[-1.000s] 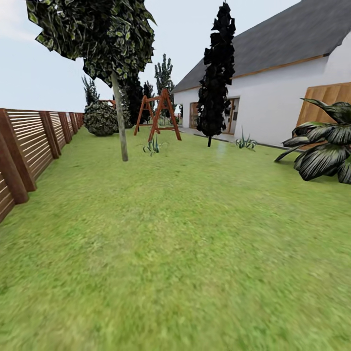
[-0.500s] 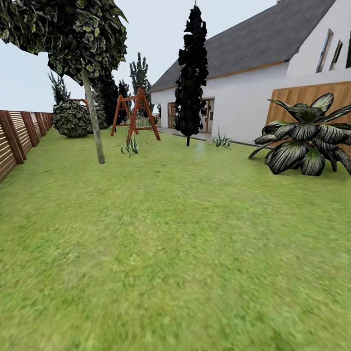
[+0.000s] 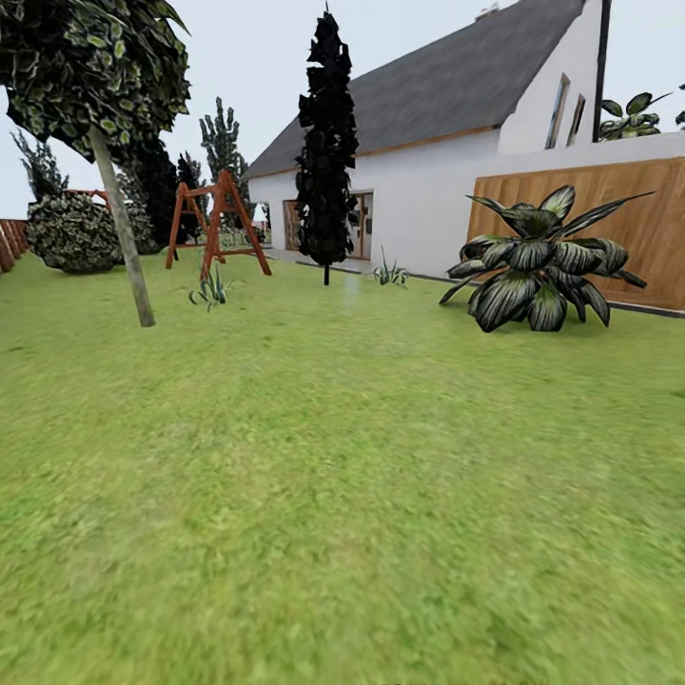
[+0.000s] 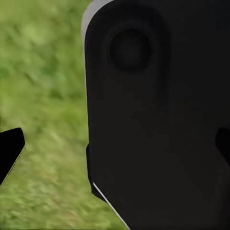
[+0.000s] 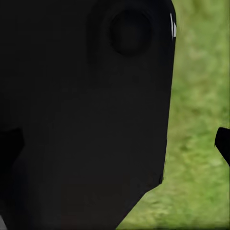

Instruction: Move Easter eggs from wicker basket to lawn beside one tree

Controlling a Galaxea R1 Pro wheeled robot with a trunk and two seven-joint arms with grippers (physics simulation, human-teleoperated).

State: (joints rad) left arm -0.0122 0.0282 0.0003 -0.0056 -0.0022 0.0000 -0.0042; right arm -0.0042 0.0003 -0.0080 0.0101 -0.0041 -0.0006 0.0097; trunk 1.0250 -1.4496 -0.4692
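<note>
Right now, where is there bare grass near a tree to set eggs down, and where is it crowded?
The lawn lies open across the near and middle ground. Around the foot of the grey-trunked tree the grass is bare, bordered by a small spiky plant and the wooden swing frame beyond. It is crowded by the broad-leaved plant at the wooden wall.

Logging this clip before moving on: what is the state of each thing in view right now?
Tree: standing, trunk leaning slightly, on the left of the lawn.
Dark narrow tree: upright near the house.
Swing frame: standing, empty.
Big leafy plant: spread low by the wooden wall.
Round bush: far left, behind the tree.
Lawn: flat green grass.
Grippers: fingertips at the wrist views' edges, open or shut unclear.
</note>
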